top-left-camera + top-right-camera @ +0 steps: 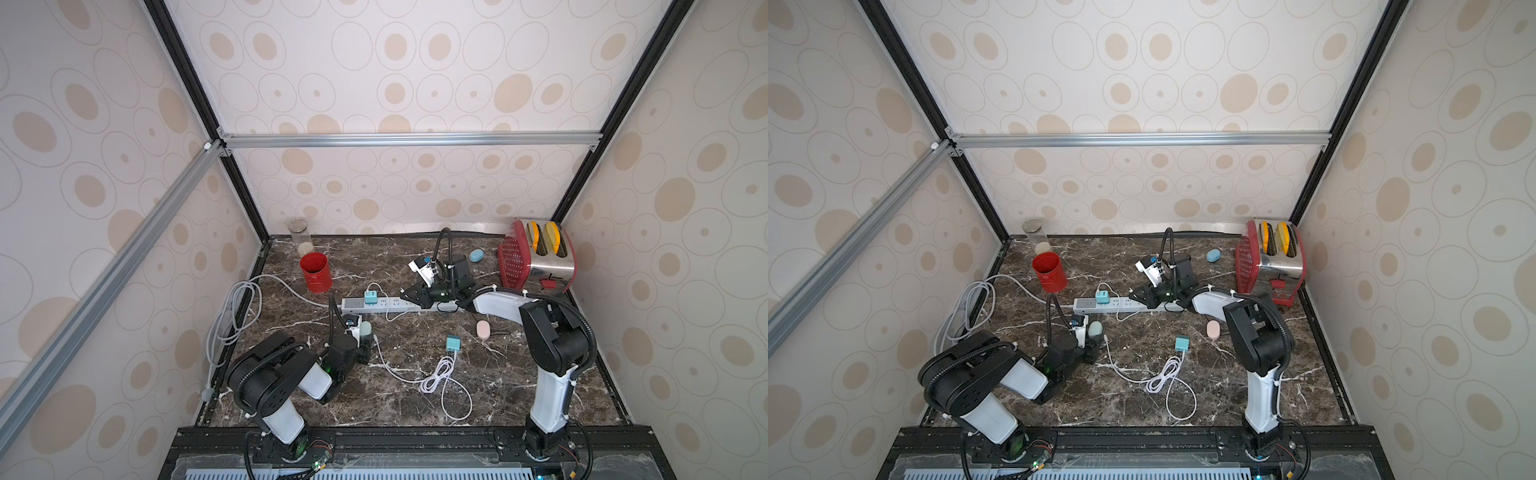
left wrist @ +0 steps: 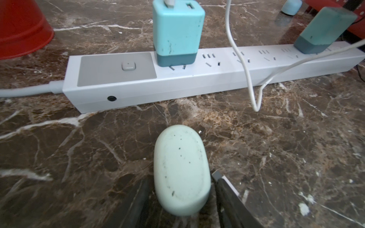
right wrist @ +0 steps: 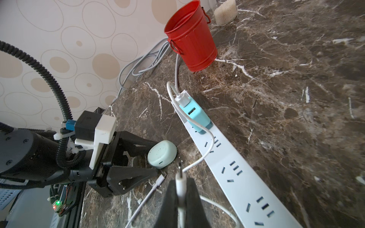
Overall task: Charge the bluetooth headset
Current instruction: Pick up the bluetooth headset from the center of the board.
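Right wrist: left tool (image 3: 157, 158) straddles headset case (image 3: 163, 152).

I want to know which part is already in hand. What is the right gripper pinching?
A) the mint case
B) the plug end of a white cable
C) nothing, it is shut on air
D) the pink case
B: in the right wrist view the right gripper is shut on the plug end of the white cable, whose metal tip sticks out in front.
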Available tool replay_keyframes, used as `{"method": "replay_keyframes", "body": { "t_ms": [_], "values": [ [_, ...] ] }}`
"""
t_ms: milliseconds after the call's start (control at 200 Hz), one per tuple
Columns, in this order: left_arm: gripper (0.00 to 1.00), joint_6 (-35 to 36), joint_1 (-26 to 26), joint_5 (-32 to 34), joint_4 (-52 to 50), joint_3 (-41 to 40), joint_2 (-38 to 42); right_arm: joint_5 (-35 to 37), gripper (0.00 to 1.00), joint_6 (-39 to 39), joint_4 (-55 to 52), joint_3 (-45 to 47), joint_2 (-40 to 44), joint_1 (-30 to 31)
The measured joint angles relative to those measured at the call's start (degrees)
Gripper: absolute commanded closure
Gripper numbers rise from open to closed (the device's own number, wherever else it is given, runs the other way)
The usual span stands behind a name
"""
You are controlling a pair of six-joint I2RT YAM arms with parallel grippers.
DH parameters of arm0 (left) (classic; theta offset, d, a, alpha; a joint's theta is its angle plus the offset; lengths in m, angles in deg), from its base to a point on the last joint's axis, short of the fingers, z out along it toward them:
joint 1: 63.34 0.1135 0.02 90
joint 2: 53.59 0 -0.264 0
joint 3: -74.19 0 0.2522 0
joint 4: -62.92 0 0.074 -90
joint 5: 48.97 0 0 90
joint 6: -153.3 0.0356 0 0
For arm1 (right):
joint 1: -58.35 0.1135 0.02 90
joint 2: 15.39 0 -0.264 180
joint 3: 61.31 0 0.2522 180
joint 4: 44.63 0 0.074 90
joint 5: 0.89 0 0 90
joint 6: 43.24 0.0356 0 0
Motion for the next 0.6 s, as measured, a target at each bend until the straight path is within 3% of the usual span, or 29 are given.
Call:
{"method": "replay_keyframes", "body": {
  "t_ms": [376, 601],
  "values": [
    [0.60, 1.4, -0.1, -0.5, 6.2, -0.1, -4.3, 0.0, 1.00, 0.0, -1.5, -0.4, -0.3, 0.0],
    [0.61, 1.4, -0.1, -1.9, 5.7, -0.9, -2.6, 0.1, 0.99, -0.7, -3.4, -0.5, -0.4, 0.1]
  ]
}}
